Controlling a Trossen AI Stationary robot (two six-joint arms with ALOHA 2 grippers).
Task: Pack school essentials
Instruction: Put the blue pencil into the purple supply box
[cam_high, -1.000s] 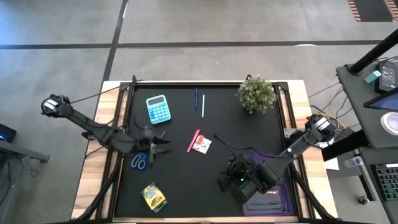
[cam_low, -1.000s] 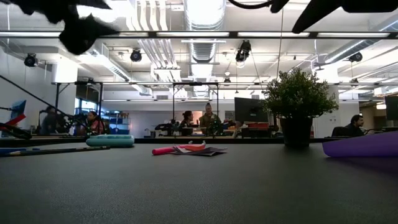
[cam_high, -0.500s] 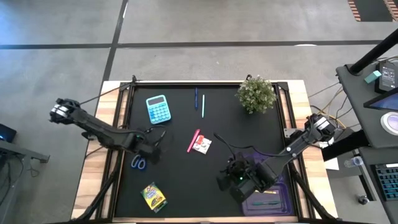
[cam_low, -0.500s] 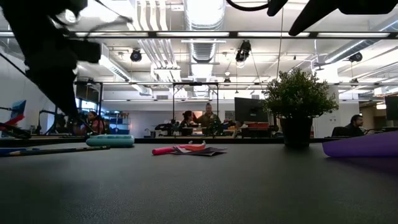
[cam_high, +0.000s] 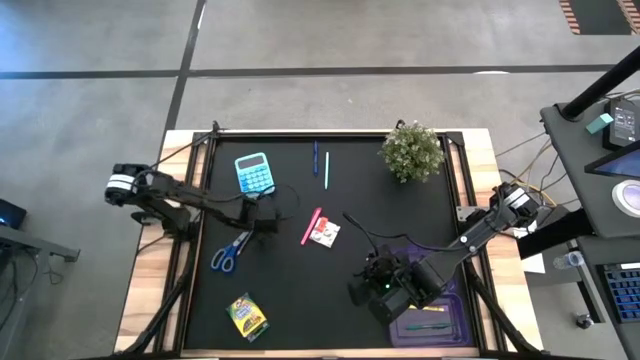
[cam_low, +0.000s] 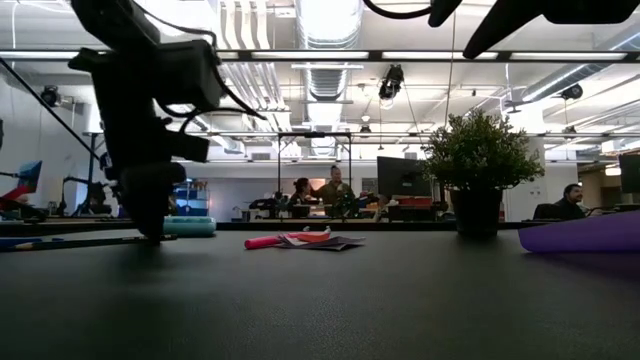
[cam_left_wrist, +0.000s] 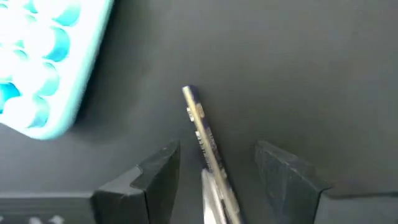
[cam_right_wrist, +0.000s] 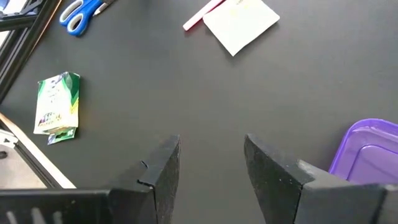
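Blue-handled scissors (cam_high: 227, 253) lie flat on the black mat at the left. My left gripper (cam_left_wrist: 217, 150) points steeply down with its tips near the mat (cam_low: 150, 232). It is open, one finger on each side of the scissors' blades (cam_left_wrist: 202, 130), touching nothing that shows. My right gripper (cam_right_wrist: 211, 148) hangs open and empty above the mat near the front right (cam_high: 365, 287), beside the purple case (cam_high: 432, 322). A pink marker (cam_high: 311, 225) and a white-and-red packet (cam_high: 325, 235) lie mid-table. The crayon box (cam_high: 246, 316) lies near the front edge.
A light-blue calculator (cam_high: 253, 174) lies just beyond the left gripper. Two thin pens (cam_high: 321, 165) lie toward the far edge, and a potted plant (cam_high: 412, 152) stands at the far right. People sit in the room behind the table.
My left gripper has come down toward the mat and shifted a little toward the table's right and far side. It has tipped from nearly level to pointing steeply down over the scissors' blades. The scissors lie as before.
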